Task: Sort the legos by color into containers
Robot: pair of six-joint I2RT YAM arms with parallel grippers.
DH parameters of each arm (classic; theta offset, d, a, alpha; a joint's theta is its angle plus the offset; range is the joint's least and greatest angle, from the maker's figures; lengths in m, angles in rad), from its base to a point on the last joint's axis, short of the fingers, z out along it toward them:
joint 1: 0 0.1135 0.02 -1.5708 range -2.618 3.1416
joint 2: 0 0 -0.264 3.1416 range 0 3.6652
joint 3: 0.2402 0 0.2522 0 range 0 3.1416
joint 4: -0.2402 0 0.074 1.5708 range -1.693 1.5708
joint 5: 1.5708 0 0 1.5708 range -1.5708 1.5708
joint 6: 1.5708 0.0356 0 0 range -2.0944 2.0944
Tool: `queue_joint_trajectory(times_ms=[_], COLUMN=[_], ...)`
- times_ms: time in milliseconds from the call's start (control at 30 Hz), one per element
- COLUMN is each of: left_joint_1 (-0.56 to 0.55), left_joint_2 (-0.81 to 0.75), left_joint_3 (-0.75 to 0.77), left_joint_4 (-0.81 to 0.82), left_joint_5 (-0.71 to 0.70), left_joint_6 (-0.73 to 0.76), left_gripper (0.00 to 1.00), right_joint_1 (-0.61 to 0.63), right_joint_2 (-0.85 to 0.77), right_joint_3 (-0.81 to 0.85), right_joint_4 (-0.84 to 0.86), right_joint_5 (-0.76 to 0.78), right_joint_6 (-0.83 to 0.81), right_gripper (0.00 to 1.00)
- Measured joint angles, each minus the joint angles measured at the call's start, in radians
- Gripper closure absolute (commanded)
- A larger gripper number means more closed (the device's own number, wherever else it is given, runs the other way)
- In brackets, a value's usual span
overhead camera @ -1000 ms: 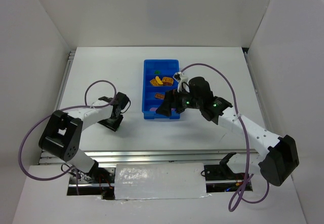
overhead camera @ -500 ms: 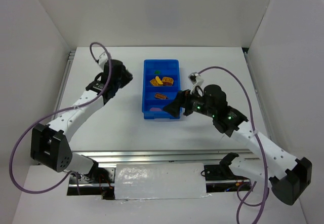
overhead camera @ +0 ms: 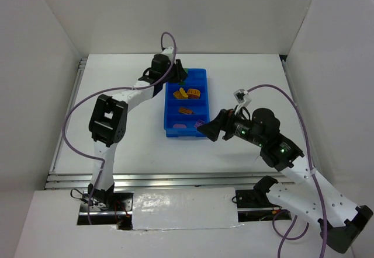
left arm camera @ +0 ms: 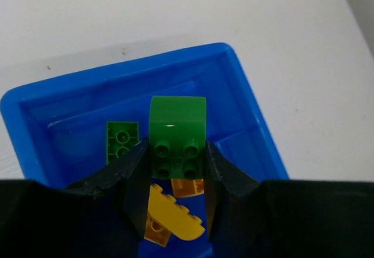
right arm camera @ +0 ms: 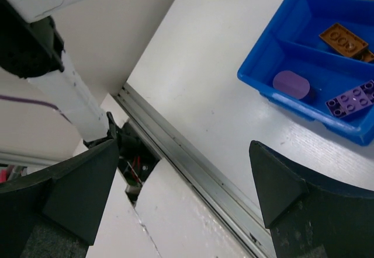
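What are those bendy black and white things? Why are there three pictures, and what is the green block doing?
Those are two robot arms bolted to a white table. Each one ends in a gripper, which is a pincher with two fingers. One picture looks down from above. The other two come from little cameras on the arms' wrists, so you see the black fingers up close. On the table is a blue tray split into small boxes, with toy bricks in them: yellow ones, brown ones and purple ones. The left gripper is pinching a green brick over the end box, where a smaller green brick already lies. The right gripper is wide open and holds nothing.
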Motion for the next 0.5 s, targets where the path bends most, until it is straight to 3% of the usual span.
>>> queue_joint_trajectory(times_ms=[167, 267, 467, 500], left_joint_1=[-0.016, -0.029, -0.041, -0.041], left_joint_2=[0.080, 0.093, 0.105, 0.113], left_joint_3=[0.060, 0.090, 0.100, 0.112], left_joint_4=[0.001, 0.016, 0.031, 0.029], left_joint_5=[-0.015, -0.031, -0.077, -0.084], left_joint_6=[0.061, 0.085, 0.105, 0.105], left_gripper=[0.99, 0.93, 0.60, 0.50], right_joint_1=[0.000, 0.000, 0.000, 0.000], right_joint_2=[-0.078, -0.097, -0.067, -0.056], right_joint_3=[-0.005, -0.005, -0.004, -0.004], right_joint_4=[-0.084, -0.112, -0.121, -0.119], right_joint_5=[0.001, 0.001, -0.011, -0.017], right_joint_6=[-0.021, -0.036, -0.055, -0.056], right_gripper=[0.00, 0.00, 0.00, 0.00])
